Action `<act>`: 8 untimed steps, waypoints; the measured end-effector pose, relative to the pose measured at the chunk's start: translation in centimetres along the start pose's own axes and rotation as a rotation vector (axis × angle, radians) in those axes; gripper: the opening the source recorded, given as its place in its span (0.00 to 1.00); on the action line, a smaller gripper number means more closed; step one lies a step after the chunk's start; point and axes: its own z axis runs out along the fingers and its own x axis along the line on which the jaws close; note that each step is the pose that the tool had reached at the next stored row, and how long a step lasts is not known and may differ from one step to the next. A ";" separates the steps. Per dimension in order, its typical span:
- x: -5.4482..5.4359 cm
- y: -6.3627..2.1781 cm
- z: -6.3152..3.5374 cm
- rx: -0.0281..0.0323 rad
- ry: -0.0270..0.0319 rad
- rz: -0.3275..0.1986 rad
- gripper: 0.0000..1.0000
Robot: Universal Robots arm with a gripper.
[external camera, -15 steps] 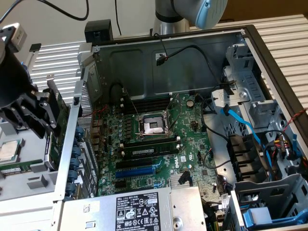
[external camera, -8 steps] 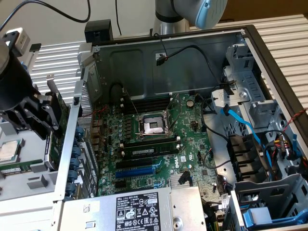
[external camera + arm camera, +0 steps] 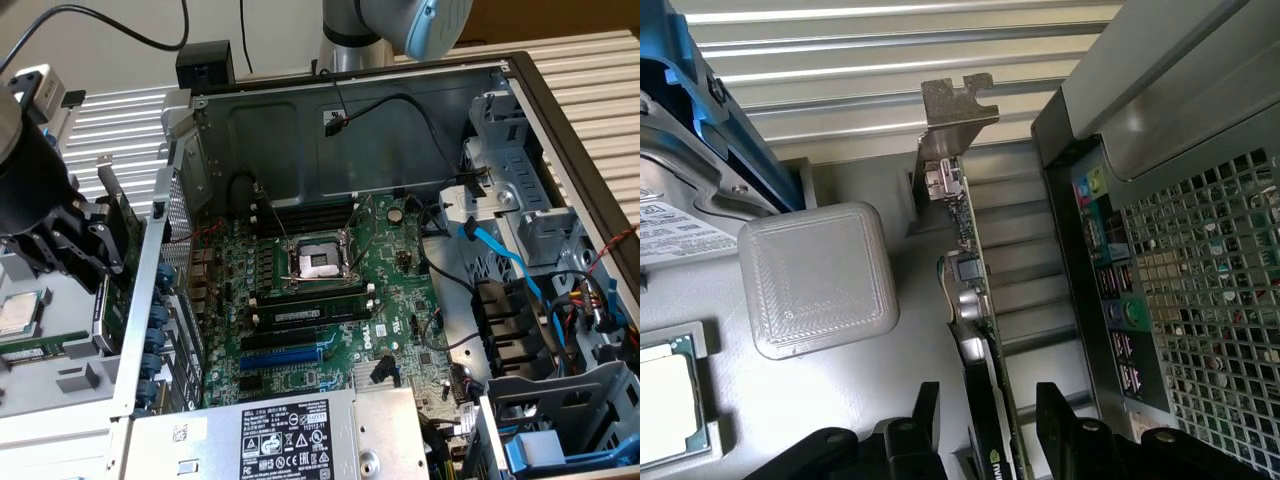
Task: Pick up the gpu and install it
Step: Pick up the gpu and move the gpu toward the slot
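- Just outside the computer case [image 3: 300, 130], on the exterior view's left, the gripper [image 3: 75, 240] hangs over the gpu [image 3: 122, 235] with its jaws wide apart and nothing in them.
- From the wrist view, the gripper [image 3: 990, 400] has one black finger on each side of the gpu [image 3: 975, 300], and neither is clamped on it. The card stands on edge and runs straight down the gap.
- The step in hand looks like the grasp itself. The card seems to sit nearer one finger than the other, so I'd want it centred first, or the closing jaws may push it sideways.
- The grip should land on the flat faces of the card, over the black cooler. I'd keep it off the silver bracket [image 3: 955, 110] at the far end, which looks thin and easy to bend.
- The fingers should come low enough to get a broad hold. A pinch on the top edge alone would probably let the card tilt.
- On one side there is room: a white square block [image 3: 820, 275] and a processor chip [image 3: 665, 400] lie apart from the card on the grey tray [image 3: 840, 400].
- The other side is tighter. The case's rear port panel [image 3: 1105, 270] stands just beside the card, so that finger has to keep off it.
- Inside the case, the motherboard [image 3: 340, 300] lies open, and its blue slot [image 3: 285, 357] looks bare.
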 end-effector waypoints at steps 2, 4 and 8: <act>0.0 -0.01 0.09 -0.0008 0.0001 0.000 0.51; 0.0 -0.01 0.14 -0.0015 -0.0001 0.000 0.51; 0.0 0.04 0.22 -0.0024 -0.0013 0.000 0.51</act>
